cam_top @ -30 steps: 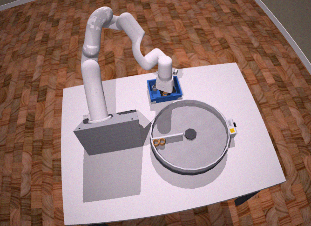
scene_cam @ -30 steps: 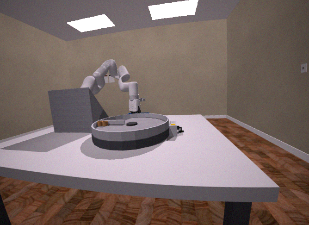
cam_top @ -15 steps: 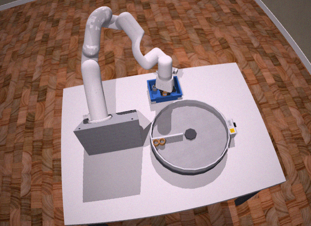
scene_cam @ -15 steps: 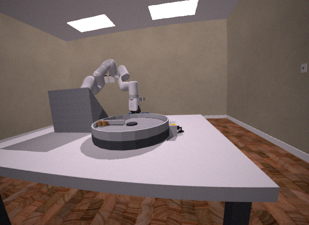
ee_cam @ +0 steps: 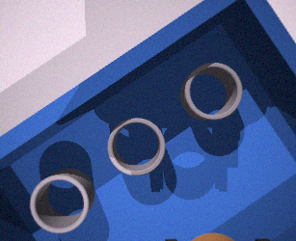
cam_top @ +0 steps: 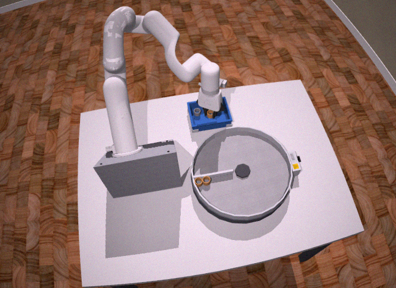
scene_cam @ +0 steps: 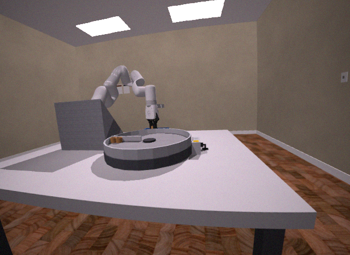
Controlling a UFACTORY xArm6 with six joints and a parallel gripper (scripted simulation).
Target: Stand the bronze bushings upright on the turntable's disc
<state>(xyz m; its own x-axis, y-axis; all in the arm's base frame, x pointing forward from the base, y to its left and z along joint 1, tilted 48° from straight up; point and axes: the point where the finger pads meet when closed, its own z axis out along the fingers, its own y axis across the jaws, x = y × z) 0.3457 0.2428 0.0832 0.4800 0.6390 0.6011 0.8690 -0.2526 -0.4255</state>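
My gripper [cam_top: 211,111] hangs over the blue crate [cam_top: 206,117] and is shut on a bronze bushing [cam_top: 210,115], held upright at about the height of the crate's rim. In the wrist view only the bushing's orange top edge [ee_cam: 211,237] shows at the bottom. Three steel bushings [ee_cam: 136,146] stand in a row in the crate; one shows in the overhead view [cam_top: 196,111]. Two bronze bushings [cam_top: 202,181] stand open end up on the turntable's disc [cam_top: 242,174] at its left rim, beside a white bar [cam_top: 219,175]. The dark hub [cam_top: 242,170] sits at the centre.
The turntable has a raised rim [cam_top: 243,214] and a small control box [cam_top: 294,165] on its right side. The arm's grey base block [cam_top: 140,168] stands left of the turntable. From the side view the crate is hidden behind the turntable [scene_cam: 146,147].
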